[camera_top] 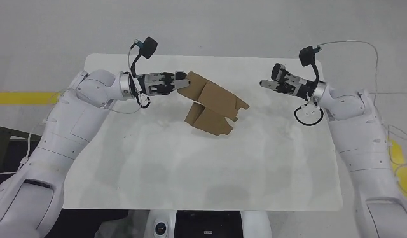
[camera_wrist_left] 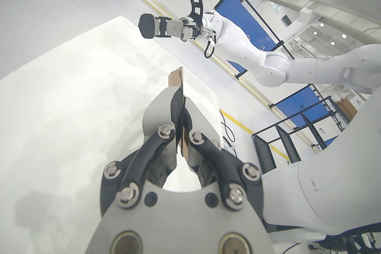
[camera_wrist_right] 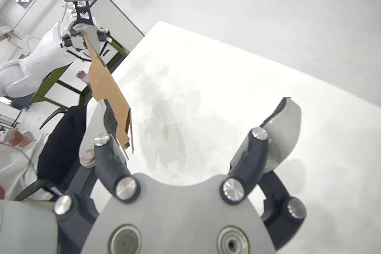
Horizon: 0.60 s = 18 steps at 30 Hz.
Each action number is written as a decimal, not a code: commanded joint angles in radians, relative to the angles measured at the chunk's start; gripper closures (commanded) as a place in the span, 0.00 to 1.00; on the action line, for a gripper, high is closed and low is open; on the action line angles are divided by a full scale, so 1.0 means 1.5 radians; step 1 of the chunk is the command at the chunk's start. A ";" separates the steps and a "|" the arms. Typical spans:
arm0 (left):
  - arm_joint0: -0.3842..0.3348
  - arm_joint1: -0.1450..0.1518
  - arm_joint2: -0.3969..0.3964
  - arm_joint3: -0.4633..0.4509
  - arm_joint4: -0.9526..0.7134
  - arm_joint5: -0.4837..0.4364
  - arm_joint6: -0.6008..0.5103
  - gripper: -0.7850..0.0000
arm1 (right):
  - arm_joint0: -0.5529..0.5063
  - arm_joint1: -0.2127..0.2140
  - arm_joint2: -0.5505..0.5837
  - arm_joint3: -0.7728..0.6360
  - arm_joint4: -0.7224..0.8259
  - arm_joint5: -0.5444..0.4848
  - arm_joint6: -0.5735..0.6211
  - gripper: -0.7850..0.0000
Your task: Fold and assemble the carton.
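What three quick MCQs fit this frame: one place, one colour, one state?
1. The carton is: A) white B) brown C) blue
2. The right gripper is: A) shut on the carton B) shut, empty C) open
3. The carton's edge sits in: A) left gripper B) right gripper C) neither
Key: 1B, plain brown board; 2C, its fingers are spread wide with nothing between; 3A, the left fingers pinch the edge.
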State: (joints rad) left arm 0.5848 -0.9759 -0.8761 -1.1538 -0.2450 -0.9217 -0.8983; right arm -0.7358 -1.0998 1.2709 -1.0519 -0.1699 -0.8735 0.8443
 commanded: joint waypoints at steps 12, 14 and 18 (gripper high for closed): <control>-0.001 0.020 0.021 -0.030 -0.023 -0.021 0.021 1.00 | 0.017 0.041 -0.166 -0.097 0.168 0.029 0.097 0.00; -0.003 0.022 0.026 -0.033 -0.028 -0.022 0.022 1.00 | 0.026 0.051 -0.200 -0.104 0.179 0.023 0.091 0.00; -0.008 0.027 0.035 -0.038 -0.039 -0.025 0.025 1.00 | 0.048 0.073 -0.268 -0.112 0.199 -0.001 0.067 0.00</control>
State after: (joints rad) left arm 0.5750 -0.9374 -0.8265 -1.2089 -0.2992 -0.9581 -0.8621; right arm -0.6722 -0.9986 0.8952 -1.2185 0.1191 -0.8653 0.9552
